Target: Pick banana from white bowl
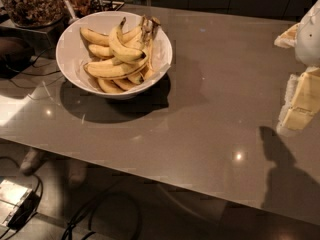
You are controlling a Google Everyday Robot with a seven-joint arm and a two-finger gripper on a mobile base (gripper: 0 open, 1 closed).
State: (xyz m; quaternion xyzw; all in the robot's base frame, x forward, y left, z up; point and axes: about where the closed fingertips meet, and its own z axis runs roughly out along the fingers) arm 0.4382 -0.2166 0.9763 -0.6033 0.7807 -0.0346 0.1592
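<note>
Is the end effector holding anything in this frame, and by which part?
Nothing is held. The end effector hangs at the right edge, far from the white bowl, where the banana lies.

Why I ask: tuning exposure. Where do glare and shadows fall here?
Camera view: small glare spots dot the table, with a bright patch at left; the white bowl casts a dark shadow toward front-right; the tool, at the right edge, throws a shadow nearer the camera.
</note>
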